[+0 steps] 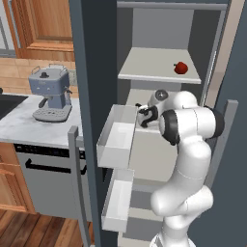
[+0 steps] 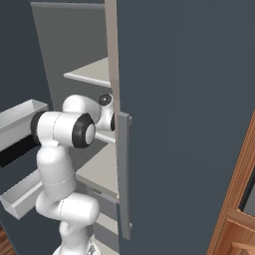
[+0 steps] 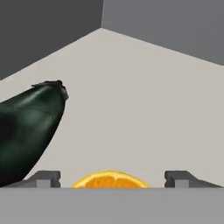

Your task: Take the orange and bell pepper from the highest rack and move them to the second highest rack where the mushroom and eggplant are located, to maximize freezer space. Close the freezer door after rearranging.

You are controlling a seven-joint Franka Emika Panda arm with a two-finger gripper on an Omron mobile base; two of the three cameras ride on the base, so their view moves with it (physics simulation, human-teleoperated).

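Observation:
A red bell pepper [image 1: 181,67] lies on the right of the highest rack [image 1: 144,72]. My arm reaches into the second highest rack [image 3: 144,100], where my gripper [image 1: 143,116] is just above the shelf. In the hand view the gripper [image 3: 113,177] is open, and the orange [image 3: 110,180] sits low between the spread fingertips [image 3: 43,178] with a small gap on each side. A dark green eggplant [image 3: 28,127] lies on the shelf to the left of the orange. The mushroom is out of view.
The left door's bins [image 1: 118,135] stand open beside the arm. The right freezer door [image 2: 179,124] with its grey handle [image 2: 124,174] hangs open close to the arm. A blue coffee machine [image 1: 50,94] stands on the counter [image 1: 19,123] at the left.

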